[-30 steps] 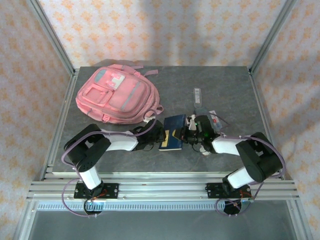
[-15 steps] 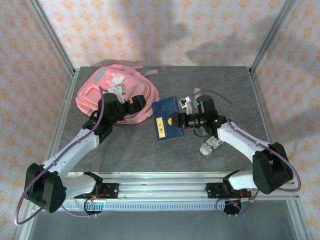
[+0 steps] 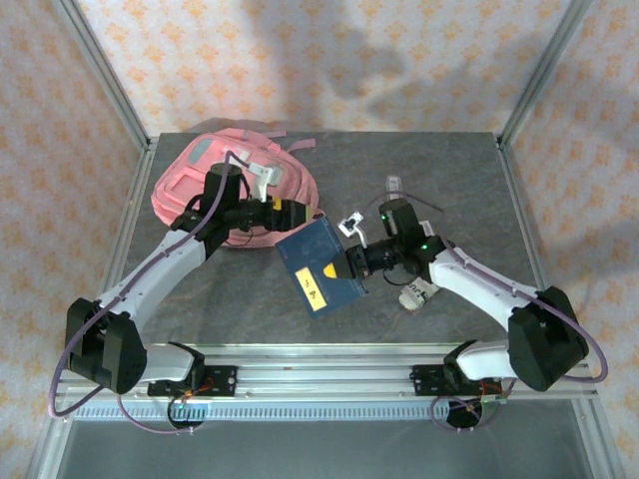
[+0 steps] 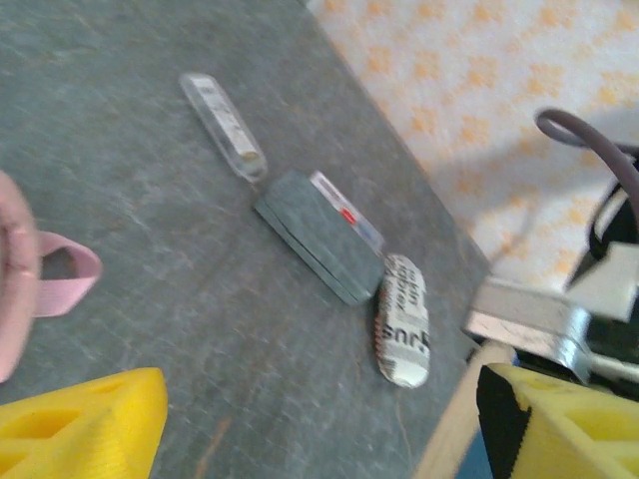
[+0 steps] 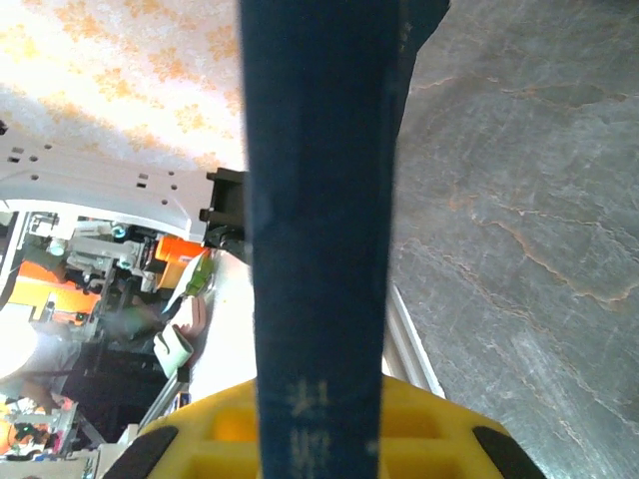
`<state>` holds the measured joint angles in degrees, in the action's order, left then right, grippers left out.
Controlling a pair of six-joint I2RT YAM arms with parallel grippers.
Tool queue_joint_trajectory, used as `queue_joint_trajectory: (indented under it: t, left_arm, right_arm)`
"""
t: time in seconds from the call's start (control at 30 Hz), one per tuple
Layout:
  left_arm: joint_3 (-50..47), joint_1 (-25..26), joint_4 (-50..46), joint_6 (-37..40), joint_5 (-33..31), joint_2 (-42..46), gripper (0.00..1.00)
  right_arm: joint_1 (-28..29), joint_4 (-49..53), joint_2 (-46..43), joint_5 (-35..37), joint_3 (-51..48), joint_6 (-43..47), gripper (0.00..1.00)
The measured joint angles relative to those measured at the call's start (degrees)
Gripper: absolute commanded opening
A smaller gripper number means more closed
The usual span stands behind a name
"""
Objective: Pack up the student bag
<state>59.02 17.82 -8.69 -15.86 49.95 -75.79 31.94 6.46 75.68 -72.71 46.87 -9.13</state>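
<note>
The bag (image 3: 185, 190), a large pink fabric backpack, lies flat with its front up at the ten o'clock corner of the table (image 3: 449, 180). A light blue patch (image 3: 203, 150) sits at its twelve o'clock end. A pink strap loop (image 4: 62, 267) rests on the tabletop beside it.

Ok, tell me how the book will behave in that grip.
The book is probably stiff: it juts flat from the right claw without sagging. Held by one edge, it may pivot or slip if swung fast.
</note>
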Motion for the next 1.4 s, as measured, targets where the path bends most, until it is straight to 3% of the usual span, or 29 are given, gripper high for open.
queue_joint_trajectory:
  t: [0.4,0.5,0.67,0.7,0.8,0.9,1.0,1.13,1.23,1.4]
  left_arm:
    - [0.04,0.02,-8.26,9.14,13.86,0.07,0.64]
    - [0.04,0.02,-10.14,10.95,16.83,0.07,0.47]
    - [0.07,0.13,-11.23,12.13,20.5,0.44,0.0]
    - [0.07,0.22,-11.19,12.15,20.39,0.7,0.0]
    - [0.07,0.26,-10.58,10.71,19.43,0.83,0.0]
    - [-0.5,1.18,-7.23,7.17,16.2,0.98,0.0]
    - [-3.02,0.68,0.07,-0.52,11.13,1.9,0.0]
    - [-8.48,-2.32,13.81,-16.48,-0.22,2.82,0.0]
    - [-12.74,-3.52,22.64,-27.52,-10.82,3.37,0.0]
    - [-21.46,-3.3,38.38,-44.61,-25.68,5.97,0.0]
  right_arm:
    - [1.55,0.02,0.0,-4.55,0.15,1.7,0.01]
    - [1.66,0.09,0.02,-4.92,0.5,1.77,0.01]
    - [1.66,1.77,1.18,-4.59,1.84,1.95,0.03]
    - [1.6,2.12,1.44,-4.42,1.9,2.32,0.09]
    - [0.35,2.75,1.73,-3.32,2.62,2.38,0.38]
    - [-4.5,1.51,1.22,0.28,3.72,0.15,0.54]
    - [-11.78,-0.48,-1.57,6.71,3.69,-4.13,0.63]
    - [-18.08,-6.25,-8.28,16.24,0.94,-11.47,0.74]
    - [-18.03,-13.84,-12.81,20.76,-3.8,-18.18,0.77]
    - [-12.09,-33.14,-16.2,30.69,-17.07,-29.55,0.98]
